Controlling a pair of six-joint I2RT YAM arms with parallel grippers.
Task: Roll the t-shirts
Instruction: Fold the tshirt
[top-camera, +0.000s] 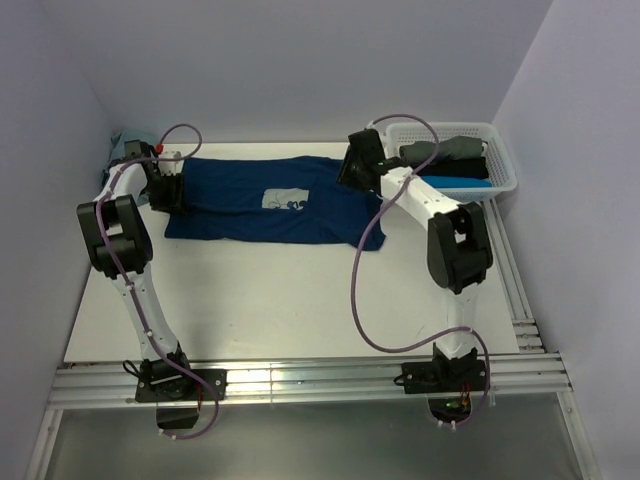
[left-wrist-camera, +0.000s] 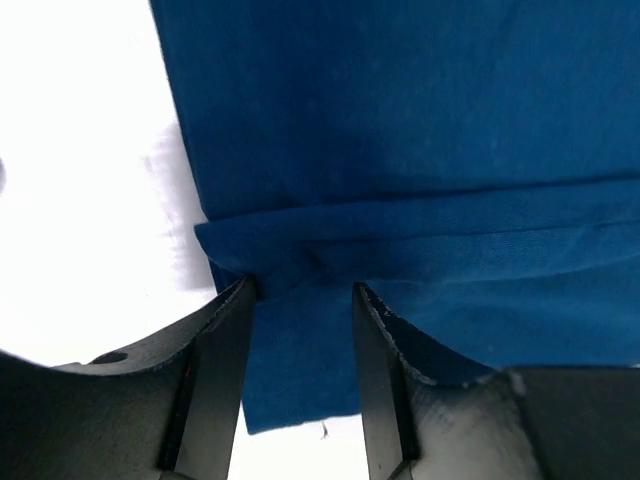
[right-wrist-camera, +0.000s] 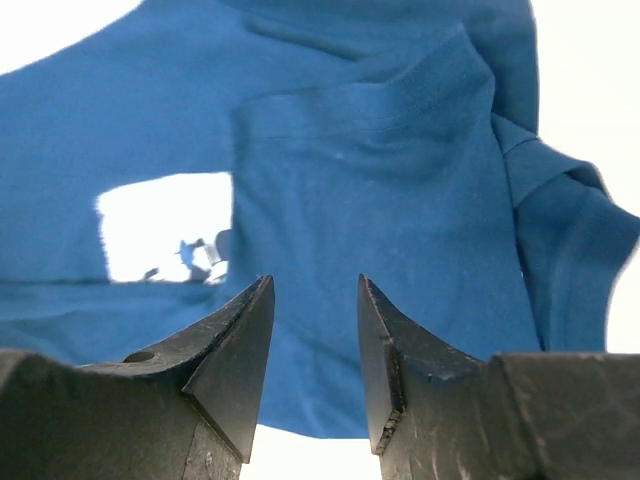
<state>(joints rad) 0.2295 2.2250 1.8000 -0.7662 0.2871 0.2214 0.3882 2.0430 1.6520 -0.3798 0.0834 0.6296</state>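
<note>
On the desk, one navy t-shirt (top-camera: 250, 215) lies spread flat between my two claws. The left claw (left-wrist-camera: 302, 292) is released, straddling a fold at one end, and the right claw (right-wrist-camera: 315, 285) is released over the other. Farther back, one white basket (top-camera: 505, 165) holds what look like three other t-shirts (top-camera: 450, 152).

The white table (top-camera: 300, 300) before me carries a navy t-shirt (top-camera: 250, 212), laid out left to right across its far half, pale patch (top-camera: 283, 200) facing up. A white basket (top-camera: 507, 170) sits on the far right corner, near the shirt's end. A teal t-shirt (top-camera: 125, 148) lies bunched at the far left corner.
</note>
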